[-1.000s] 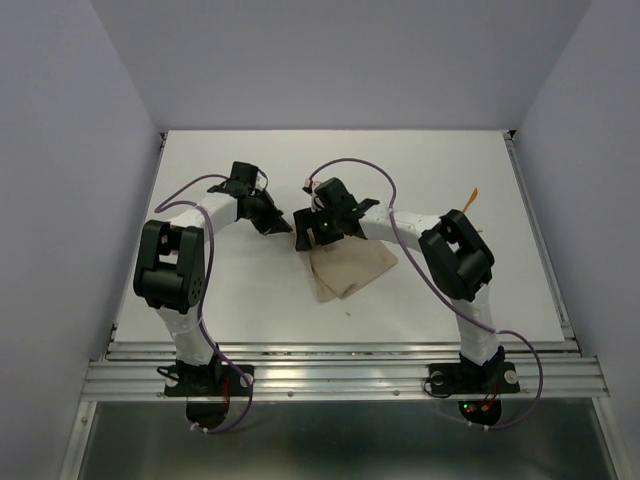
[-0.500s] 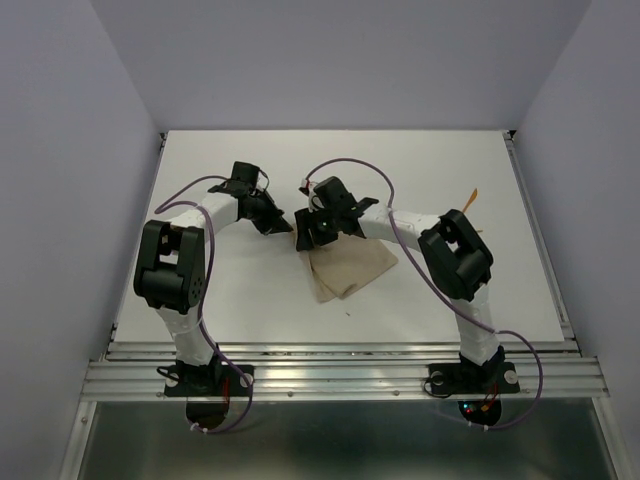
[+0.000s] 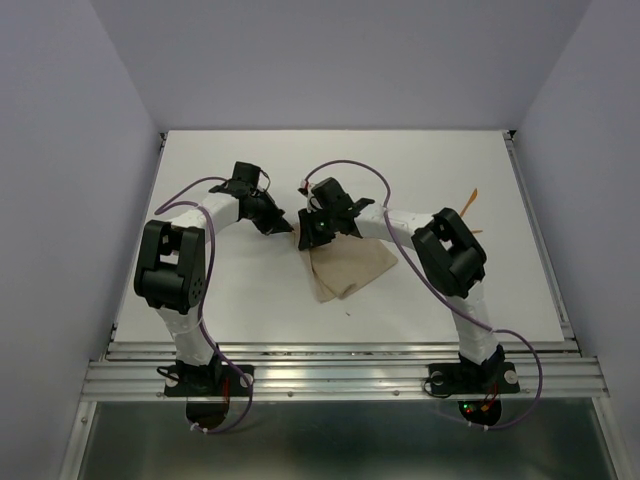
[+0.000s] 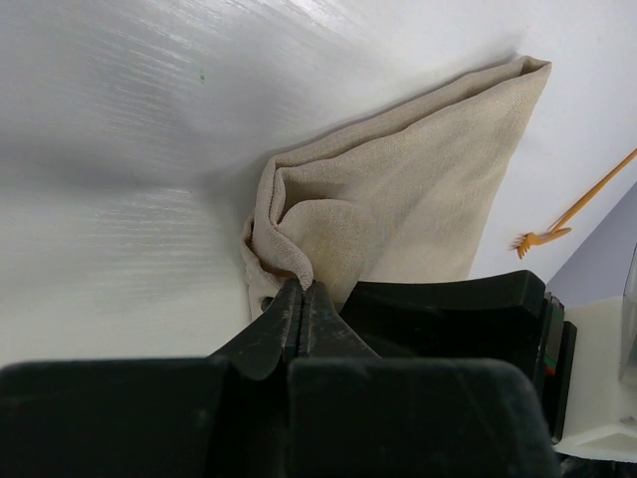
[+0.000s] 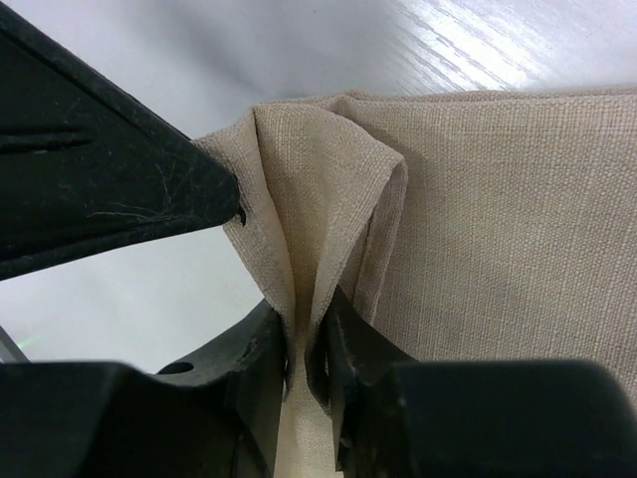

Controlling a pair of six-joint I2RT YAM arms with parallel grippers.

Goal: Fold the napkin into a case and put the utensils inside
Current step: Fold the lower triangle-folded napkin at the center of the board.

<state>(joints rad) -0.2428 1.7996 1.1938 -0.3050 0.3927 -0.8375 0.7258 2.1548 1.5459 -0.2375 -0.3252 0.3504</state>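
right, starting from my side: the left arm and right arm are bolted at the near edge of the bench, and both reach in toward the middle. just past them the napkin lies on the bench between the two arms. it is plain tan cloth, folded in layers, with its nearer part flat on the surface.

both sets of jaws meet at its far left corner. the left jaws are squeezed fully together, and the left wrist view shows a small bunched fold of the cloth nipped at their tips. the right jaws are nearly together too, with only a narrow slot between them. a raised ridge of the napkin runs down into that slot, so they have the cloth pinched. the two sets of jaws sit just beside each other on that same corner, which is lifted into creases.

farther out, toward the right edge of the bench and well apart from the napkin, an orange fork lies flat, with nothing touching it.
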